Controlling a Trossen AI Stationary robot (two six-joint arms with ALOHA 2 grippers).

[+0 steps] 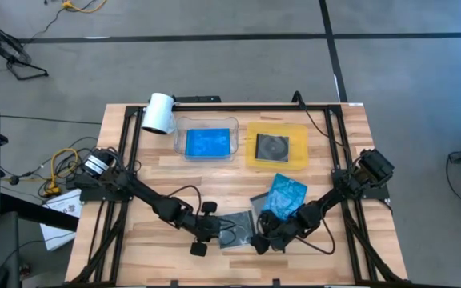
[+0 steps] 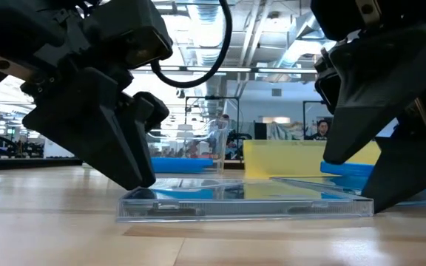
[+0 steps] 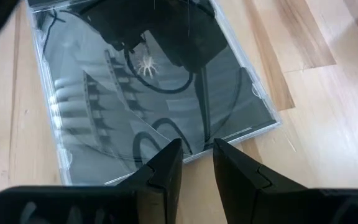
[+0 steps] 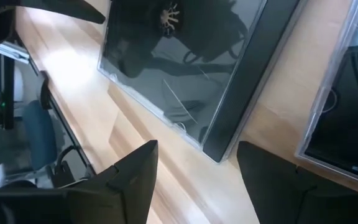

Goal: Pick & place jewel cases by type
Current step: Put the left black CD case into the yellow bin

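A grey-clear jewel case [image 1: 237, 232] with a dark disc lies flat on the table near the front edge, also seen in the low view [image 2: 242, 201]. My left gripper [image 1: 214, 232] slants down at its left edge [image 3: 197, 146], fingers a narrow gap apart. My right gripper [image 1: 264, 238] slants down at its right end [image 4: 197, 149], fingers half open on either side of a corner. A blue jewel case [image 1: 285, 194] lies just beyond on the table, over part of another grey case [image 1: 259, 202]. My left gripper's fingertips [image 3: 174, 152] stand at the grey case's left edge [image 3: 194, 155], coming slanting down from the table's left; I cannot tell whether they touch it. My right gripper has the case's corner [image 4: 219, 152] between its open fingers; I cannot tell whether a finger touches it.
At the back, a clear tray [image 1: 179, 136] holds a blue case [image 1: 208, 142], and a yellow tray [image 1: 298, 156] holds a grey case with a dark disc [image 1: 272, 146]. A white cylinder [image 1: 158, 113] lies at the far left. Black rails [image 1: 126, 152] frame the table.
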